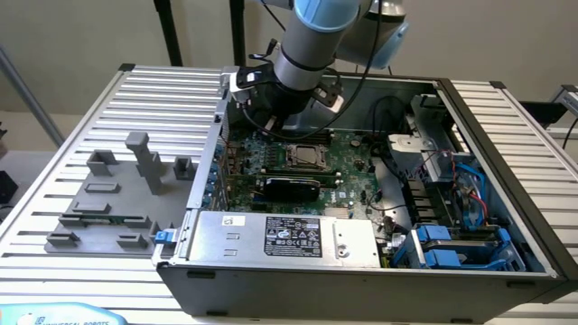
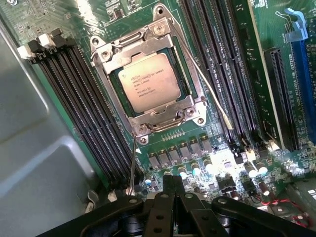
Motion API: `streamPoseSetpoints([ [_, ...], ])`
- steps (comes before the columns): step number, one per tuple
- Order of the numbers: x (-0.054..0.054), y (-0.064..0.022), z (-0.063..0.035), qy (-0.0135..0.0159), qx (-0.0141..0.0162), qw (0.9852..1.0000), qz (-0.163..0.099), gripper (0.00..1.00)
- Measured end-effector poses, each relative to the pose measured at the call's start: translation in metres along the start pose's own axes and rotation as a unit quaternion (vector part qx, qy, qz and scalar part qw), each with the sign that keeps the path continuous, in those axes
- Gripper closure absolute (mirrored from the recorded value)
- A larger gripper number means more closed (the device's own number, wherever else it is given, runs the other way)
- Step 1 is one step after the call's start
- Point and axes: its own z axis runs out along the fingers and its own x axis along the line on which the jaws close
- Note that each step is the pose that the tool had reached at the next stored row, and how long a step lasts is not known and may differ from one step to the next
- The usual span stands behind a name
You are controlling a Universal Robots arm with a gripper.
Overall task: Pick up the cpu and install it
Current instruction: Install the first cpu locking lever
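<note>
A robotics lab or test bench: a slatted aluminium table [image 1: 63, 135] carries an open computer case [image 1: 361, 291] with its motherboard [image 2: 222, 163] bare. Grey fixture blocks [image 1: 140, 159] stand toward the table's edge on the exterior view's left. A robot arm [image 1: 302, 57] reaches in. Black posts [image 1: 168, 30] rise before a plain wall [image 1: 63, 34].

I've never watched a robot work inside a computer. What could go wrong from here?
The cpu sits in its socket, and the shut fingers hang close over the board: a downward slip could scratch it. A thin lever wire runs right beside the fingers and might get snagged. The arm reaches deep into the case, so a sideways swing could hit its wall.
</note>
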Motion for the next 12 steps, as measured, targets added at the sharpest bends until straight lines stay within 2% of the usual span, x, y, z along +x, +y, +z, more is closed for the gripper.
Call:
streamPoseSetpoints([
  [2, -0.0001, -0.0002, 0.0, 0.0062, 0.001, 0.9999, 0.009, 0.89],
  [6, -0.0005, -0.0011, 0.0002, 0.022, 0.0047, 0.9994, 0.024, 0.89],
  [9, -0.0009, -0.0021, -0.0008, 0.0324, 0.008, 0.9988, 0.036, 0.89],
  [12, -0.0018, -0.0028, -0.0042, 0.04, 0.0109, 0.9982, 0.044, 0.89],
])
